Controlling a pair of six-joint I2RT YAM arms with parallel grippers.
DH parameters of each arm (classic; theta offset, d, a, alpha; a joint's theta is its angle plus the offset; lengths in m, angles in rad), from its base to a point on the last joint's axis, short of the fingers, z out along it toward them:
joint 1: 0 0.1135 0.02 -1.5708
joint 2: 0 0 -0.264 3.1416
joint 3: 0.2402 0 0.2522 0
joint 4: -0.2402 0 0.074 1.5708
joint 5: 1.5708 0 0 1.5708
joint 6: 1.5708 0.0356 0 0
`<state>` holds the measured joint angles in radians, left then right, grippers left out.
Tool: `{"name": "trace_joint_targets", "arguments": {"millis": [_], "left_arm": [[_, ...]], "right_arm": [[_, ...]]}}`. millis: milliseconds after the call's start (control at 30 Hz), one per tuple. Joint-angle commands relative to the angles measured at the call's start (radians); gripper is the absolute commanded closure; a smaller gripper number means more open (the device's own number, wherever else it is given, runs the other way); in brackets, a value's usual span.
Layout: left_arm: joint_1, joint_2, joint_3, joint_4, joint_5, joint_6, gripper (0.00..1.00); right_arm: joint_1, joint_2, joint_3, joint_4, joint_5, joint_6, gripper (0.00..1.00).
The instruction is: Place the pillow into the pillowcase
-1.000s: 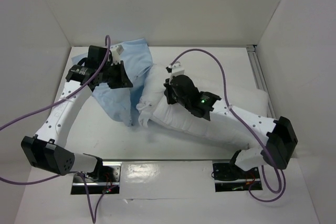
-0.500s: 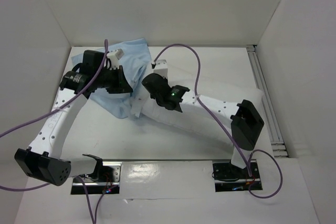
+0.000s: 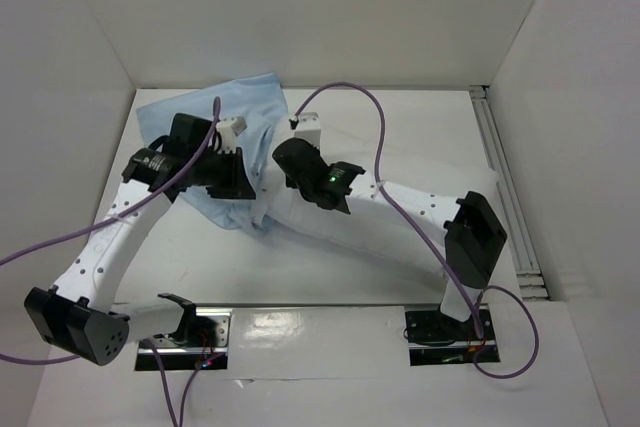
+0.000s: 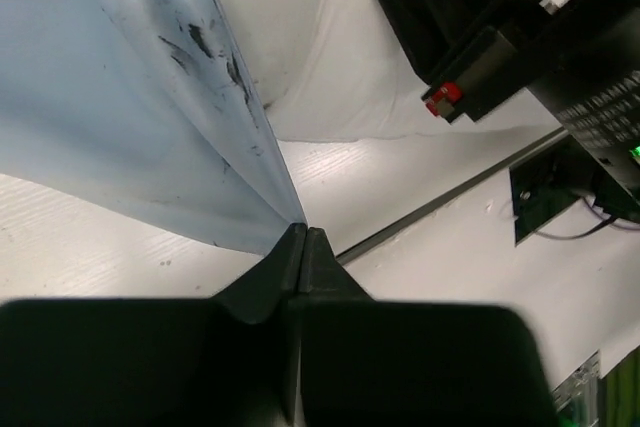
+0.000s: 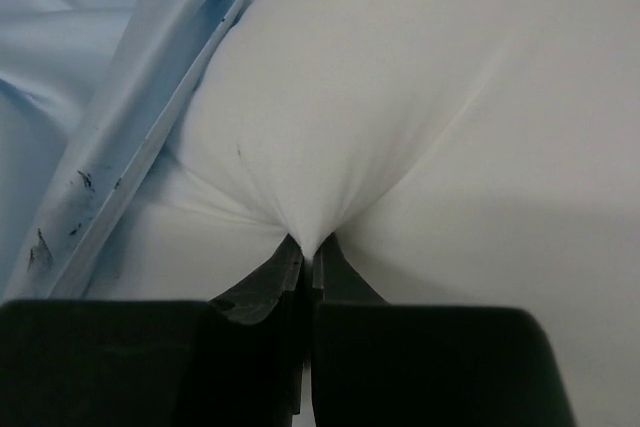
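The plump white pillow [image 3: 345, 232] lies across the middle of the table, under my right arm. My right gripper [image 3: 282, 169] is shut on a pinch of fabric at its left end; in the right wrist view the pillow [image 5: 400, 97] bunches into the closed tips [image 5: 308, 247]. The pale blue pillowcase [image 3: 190, 112] spreads over the far left and drapes against that pillow end. My left gripper [image 3: 245, 185] is shut on the pillowcase's edge, and in its wrist view the speckled blue cloth [image 4: 110, 97] runs taut into the closed tips [image 4: 303, 232], with the pillow [image 4: 330, 77] just behind.
White walls box in the table on three sides. A metal rail [image 3: 495, 137] runs along the right edge. The arm base plates [image 3: 440, 332] sit at the near edge, and purple cables [image 3: 350, 92] loop above both arms.
My right gripper dragged the pillow's end leftward toward the pillowcase. My left gripper shifted nearer, pulling the pillowcase edge over the pillow's left end.
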<state>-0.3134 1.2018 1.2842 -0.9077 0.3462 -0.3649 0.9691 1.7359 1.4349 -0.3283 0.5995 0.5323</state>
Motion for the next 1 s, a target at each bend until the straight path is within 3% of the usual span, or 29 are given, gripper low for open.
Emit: {"name": "trace_joint_targets", "arguments": {"millis": [0,100,167,333,467,667,967], "left_arm": [[-0.007,-0.044,0.090,-0.025,0.043,0.023,0.67],[0.003,-0.016,0.165,-0.013,0.002,0.001,0.18],[0.029,0.007,0.188,0.015,-0.009,-0.012,0.13],[0.040,0.233,0.302,0.055,-0.142,-0.042,0.29],[0.040,0.393,0.386,0.059,-0.262,-0.068,0.32],[0.050,0.560,0.515,0.110,-0.302,-0.106,0.36],[0.059,0.703,0.541,0.110,-0.352,-0.118,0.42]], "right_arm": [[0.020,0.005,-0.037,0.092,-0.012,0.041,1.00],[0.031,-0.036,-0.140,0.138,-0.046,0.070,1.00],[0.040,-0.058,-0.178,0.170,-0.075,0.084,1.00],[0.040,-0.081,-0.228,0.181,-0.086,0.109,1.00],[0.049,-0.081,-0.237,0.192,-0.086,0.109,1.00],[0.069,-0.070,-0.225,0.192,-0.095,0.109,1.00],[0.079,-0.049,-0.194,0.183,-0.083,0.100,1.00]]}}
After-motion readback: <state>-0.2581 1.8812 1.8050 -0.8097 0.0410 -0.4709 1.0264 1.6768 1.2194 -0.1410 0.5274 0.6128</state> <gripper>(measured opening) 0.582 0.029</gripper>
